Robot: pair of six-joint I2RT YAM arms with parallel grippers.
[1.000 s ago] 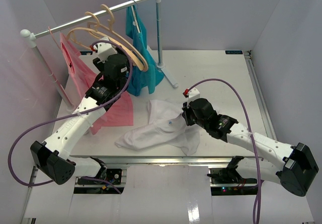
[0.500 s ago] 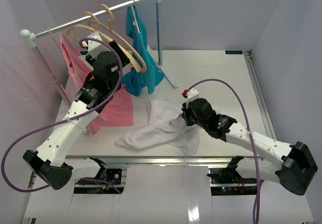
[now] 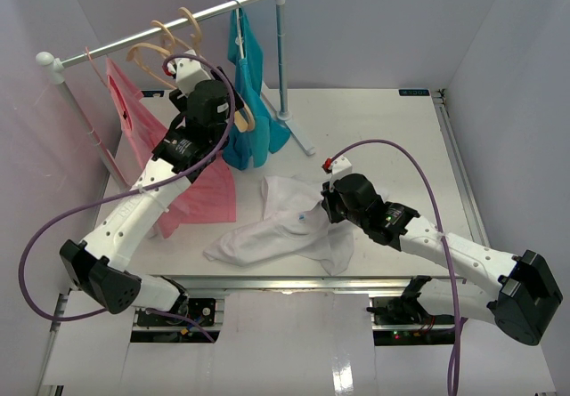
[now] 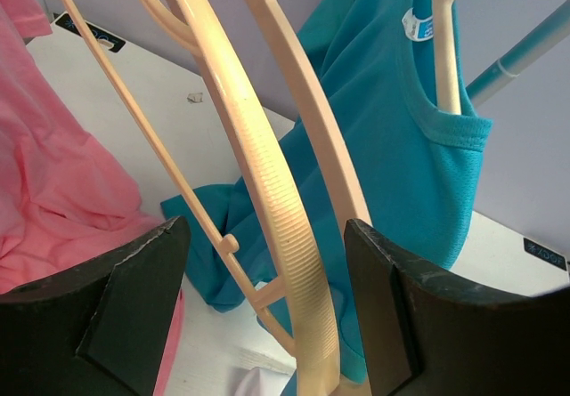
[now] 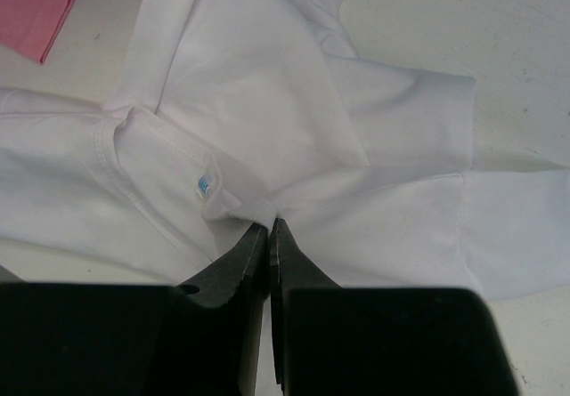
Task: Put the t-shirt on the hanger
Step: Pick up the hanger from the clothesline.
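Zero hanging done so far: the t-shirt (image 3: 276,222) lies crumpled on the table (image 3: 383,129), well apart from the rail (image 3: 169,27). Right gripper (image 5: 269,236) is clenched on a fold of it beside the collar label. Left gripper (image 4: 267,298) is spread wide, jaws straddling an arm of the hanger (image 4: 285,227), with gaps on both sides. The hanger is hooked on the rail beside the teal garment (image 3: 245,138). Left to do: grip the hanger, unhook it, feed it into the t-shirt. Versus half a second ago, the left arm has swung right along the rail; right arm and t-shirt unchanged.
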